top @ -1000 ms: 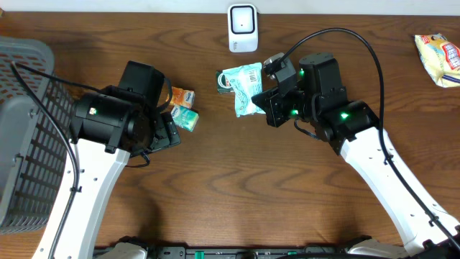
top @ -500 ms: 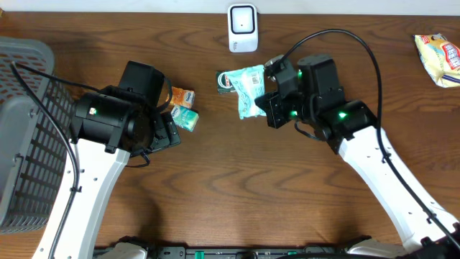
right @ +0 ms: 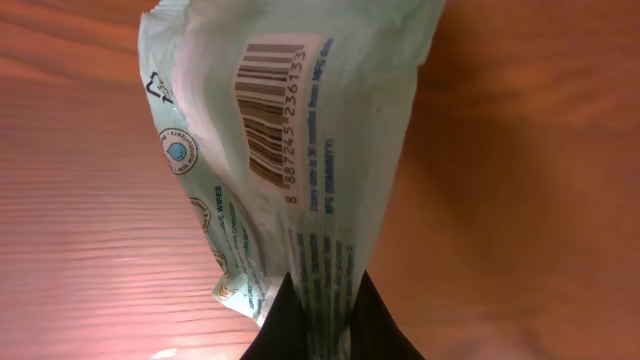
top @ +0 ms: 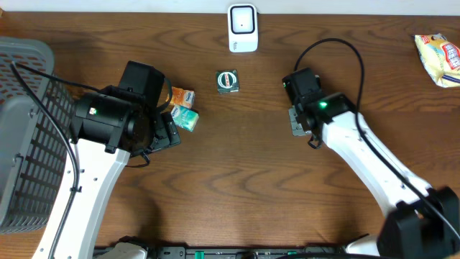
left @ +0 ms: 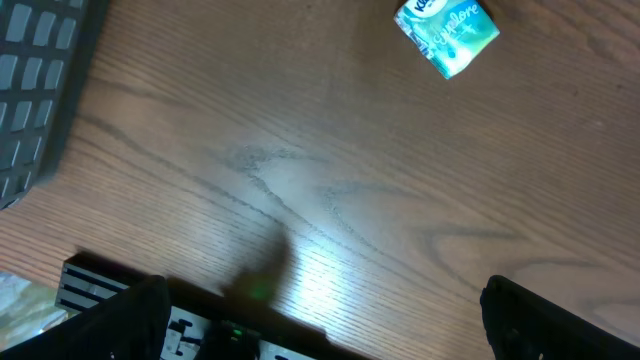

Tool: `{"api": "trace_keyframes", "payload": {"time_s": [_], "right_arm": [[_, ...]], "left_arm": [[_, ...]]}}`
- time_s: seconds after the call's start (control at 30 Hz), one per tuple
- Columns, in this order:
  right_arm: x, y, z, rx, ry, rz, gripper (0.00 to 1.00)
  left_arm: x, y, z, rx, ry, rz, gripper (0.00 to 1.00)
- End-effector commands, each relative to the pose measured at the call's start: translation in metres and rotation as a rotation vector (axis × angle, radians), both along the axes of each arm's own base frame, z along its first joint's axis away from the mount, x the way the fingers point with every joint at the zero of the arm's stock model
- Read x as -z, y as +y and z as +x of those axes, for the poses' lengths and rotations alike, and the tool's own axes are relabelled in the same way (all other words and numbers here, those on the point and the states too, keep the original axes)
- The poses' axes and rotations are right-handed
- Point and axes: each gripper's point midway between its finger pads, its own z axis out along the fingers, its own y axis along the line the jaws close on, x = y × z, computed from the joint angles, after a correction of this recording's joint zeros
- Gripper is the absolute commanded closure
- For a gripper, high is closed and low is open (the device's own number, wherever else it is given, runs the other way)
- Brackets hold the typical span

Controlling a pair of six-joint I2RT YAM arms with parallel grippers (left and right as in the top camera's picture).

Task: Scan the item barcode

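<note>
Right hand (right: 318, 300) pinches pale packet (right: 300, 170) printed "WIPES", barcode (right: 270, 110) showing.

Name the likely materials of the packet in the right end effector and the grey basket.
Wipes packet: thin soft plastic film, faintly glossy; it creases and bunches where pinched. Basket: probably moulded grey plastic, matte, judging by its uniform lattice.

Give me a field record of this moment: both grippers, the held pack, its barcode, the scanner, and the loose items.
right gripper: shut on the wipes pack, pinching one end
barcode: printed on the pack, facing the right wrist camera, digits readable
left gripper: open, holding nothing, over the table
teal packet: lying ahead of the left gripper, untouched
scanner: white, at the far table edge
loose items: small green box; orange packet; yellow snack bag
basket: far left
</note>
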Motion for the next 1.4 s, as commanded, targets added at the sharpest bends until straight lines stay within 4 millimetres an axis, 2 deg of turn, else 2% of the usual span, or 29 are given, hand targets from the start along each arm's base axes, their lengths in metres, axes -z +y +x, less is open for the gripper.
{"api": "trace_keyframes", "payload": {"time_s": [0.0, 0.2, 0.33, 0.5, 0.9, 0.93, 0.97, 1.0, 1.03, 1.23, 1.37], "right_arm": [[0.01, -0.028, 0.005, 0.072, 0.002, -0.199, 0.99], [0.052, -0.043, -0.006, 0.069, 0.151, -0.349, 0.99], [0.066, -0.047, -0.014, 0.069, 0.211, -0.386, 0.98], [0.068, -0.032, -0.018, 0.042, 0.208, -0.375, 0.95], [0.072, 0.028, -0.036, -0.132, 0.201, -0.36, 0.82], [0.072, 0.032, -0.037, -0.138, 0.195, -0.359, 0.84], [0.072, 0.036, -0.039, -0.144, 0.189, -0.358, 0.88], [0.072, 0.039, -0.04, -0.147, 0.185, -0.356, 0.97], [0.072, 0.042, -0.041, -0.15, 0.181, -0.354, 0.99], [0.069, 0.043, -0.039, -0.16, 0.16, -0.378, 0.99], [0.056, 0.038, -0.034, -0.148, 0.136, -0.429, 0.99]], "left_arm": [[-0.002, 0.002, 0.0, -0.014, -0.008, -0.001, 0.02], [-0.002, 0.002, 0.0, -0.014, -0.008, -0.001, 0.02], [-0.002, 0.002, 0.0, -0.014, -0.008, -0.001, 0.02], [-0.002, 0.002, 0.0, -0.014, -0.008, -0.001, 0.02], [-0.002, 0.002, 0.0, -0.014, -0.008, -0.001, 0.02], [-0.002, 0.002, 0.0, -0.014, -0.008, -0.001, 0.02], [-0.002, 0.002, 0.0, -0.014, -0.008, -0.001, 0.02], [-0.002, 0.002, 0.0, -0.014, -0.008, -0.001, 0.02], [-0.002, 0.002, 0.0, -0.014, -0.008, -0.001, 0.02], [-0.002, 0.002, 0.0, -0.014, -0.008, -0.001, 0.02], [-0.002, 0.002, 0.0, -0.014, -0.008, -0.001, 0.02]]}}
